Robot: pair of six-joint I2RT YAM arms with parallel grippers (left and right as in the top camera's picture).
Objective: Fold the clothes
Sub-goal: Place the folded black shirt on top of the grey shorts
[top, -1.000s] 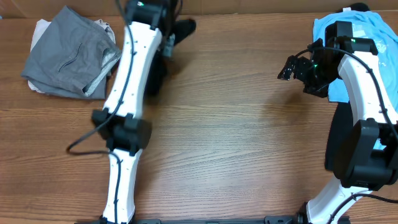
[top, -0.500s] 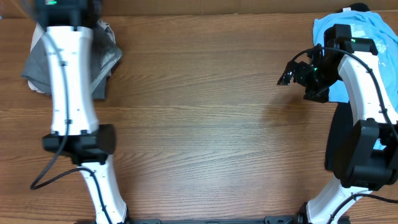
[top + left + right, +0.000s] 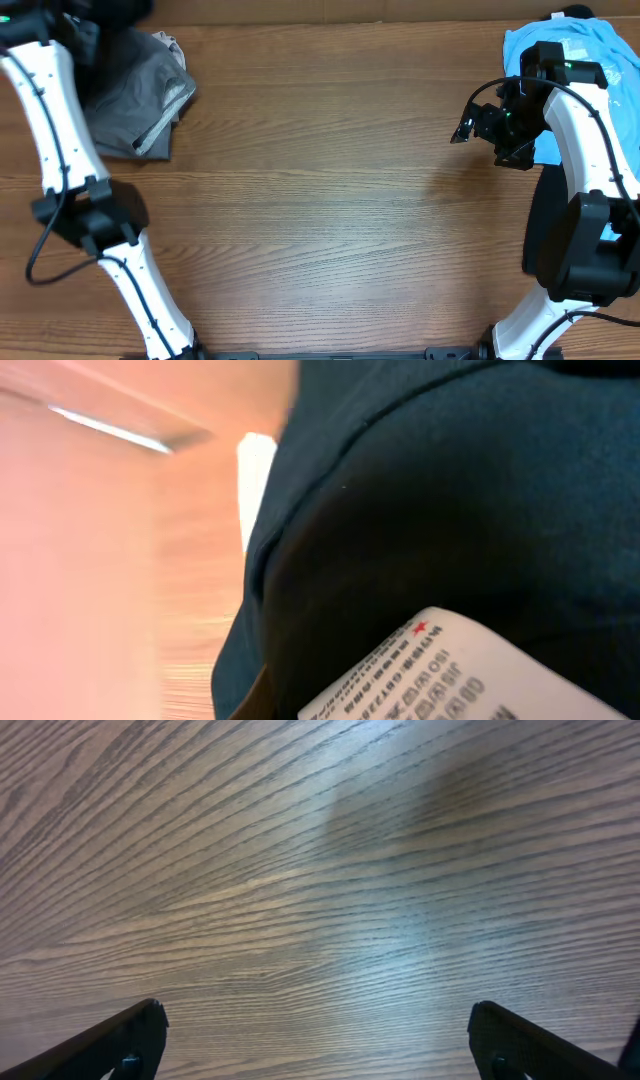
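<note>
A dark navy garment (image 3: 450, 510) with a white care label (image 3: 420, 670) fills the left wrist view and hides the fingers. My left gripper (image 3: 112, 14) is at the far left back corner, over the grey folded garment pile (image 3: 135, 95), and appears shut on the dark garment. A light blue garment (image 3: 600, 50) lies at the back right, partly under my right arm. My right gripper (image 3: 466, 124) is open and empty, hovering over bare wood just left of the blue garment; its fingertips are wide apart in the right wrist view (image 3: 315, 1045).
The wooden table (image 3: 340, 200) spans the whole view. A pale cloth edge (image 3: 172, 46) sticks out from behind the grey pile. The two arm bases stand at the front left and front right edges.
My left arm has swung from the back centre to the far left back corner, over the grey pile. My right gripper has shifted only slightly.
</note>
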